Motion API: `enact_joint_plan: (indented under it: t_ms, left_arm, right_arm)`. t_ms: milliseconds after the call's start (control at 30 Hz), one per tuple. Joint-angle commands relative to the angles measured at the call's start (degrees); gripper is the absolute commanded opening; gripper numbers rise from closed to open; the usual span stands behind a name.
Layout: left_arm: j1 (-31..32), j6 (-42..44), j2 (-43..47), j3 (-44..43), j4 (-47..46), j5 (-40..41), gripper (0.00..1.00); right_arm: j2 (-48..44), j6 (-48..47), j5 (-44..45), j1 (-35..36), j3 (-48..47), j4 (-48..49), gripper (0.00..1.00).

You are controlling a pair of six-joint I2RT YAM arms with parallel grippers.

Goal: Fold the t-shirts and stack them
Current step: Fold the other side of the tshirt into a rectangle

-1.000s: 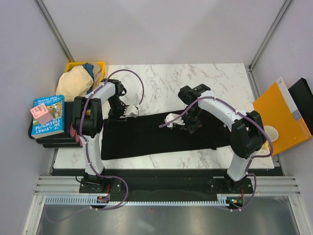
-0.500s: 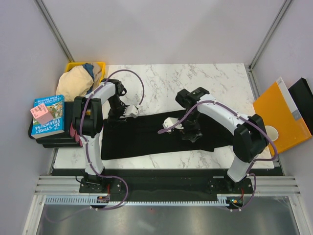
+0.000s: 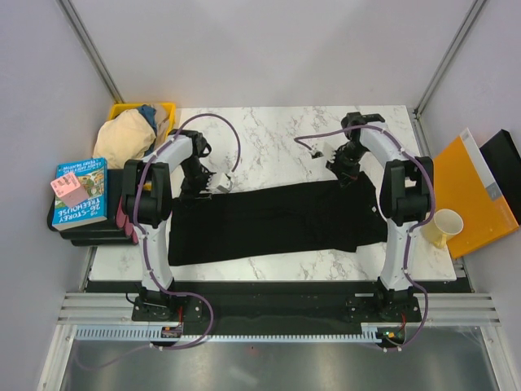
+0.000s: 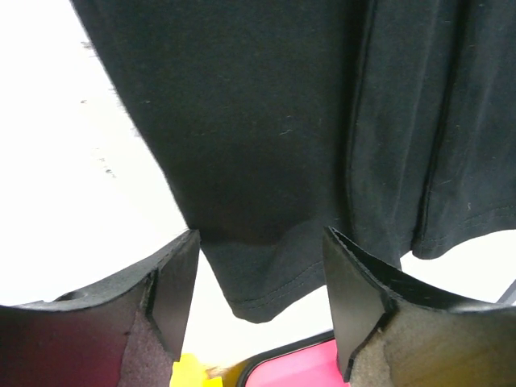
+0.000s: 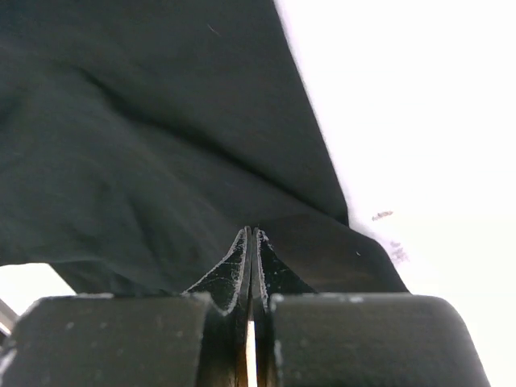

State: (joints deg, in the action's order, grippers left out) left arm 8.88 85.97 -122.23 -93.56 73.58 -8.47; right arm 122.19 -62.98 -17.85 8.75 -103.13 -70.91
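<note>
Our right hand (image 5: 251, 234) is empty above a corner of the black t-shirt (image 3: 269, 220) (fingers closed tight). Our left hand (image 4: 258, 266) is gaping over its hem.

The right pincer (image 5: 251, 232) left the middle of the black t-shirt (image 3: 269, 224) and travelled toward two o'clock, ending at the shirt's far right corner, where its jaws stood closed with the cloth lying loose below their tips. The right arm straightened toward twelve o'clock as it went, so its elbow no longer hid the mug at about four o'clock off the surface (image 3: 269, 130). The cloth that had been bunched under the pincer mid-shirt lay flatter, and the shirt's far edge ran straighter.
</note>
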Motion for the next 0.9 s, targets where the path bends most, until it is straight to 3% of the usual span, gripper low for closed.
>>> enact_joint_plan:
  t_ms: [0,267,867]
  left_arm:
    - [0.43,-0.9,-0.9,-2.5,-1.6,0.3,0.68]
    - [0.43,-2.04,-2.48,-3.82,-2.21,0.29,0.63]
    - [-1.41,-3.88,-3.54,0.92,-3.53,7.76,0.49]
  right_arm:
    - [0.68,1.29,0.09,-0.31,-3.13,0.68,0.0]
    - [2.35,3.03,3.95,-3.48,-3.65,9.37,0.0]
    - [9.21,5.24,10.11,-6.2,-3.22,13.7,0.0]
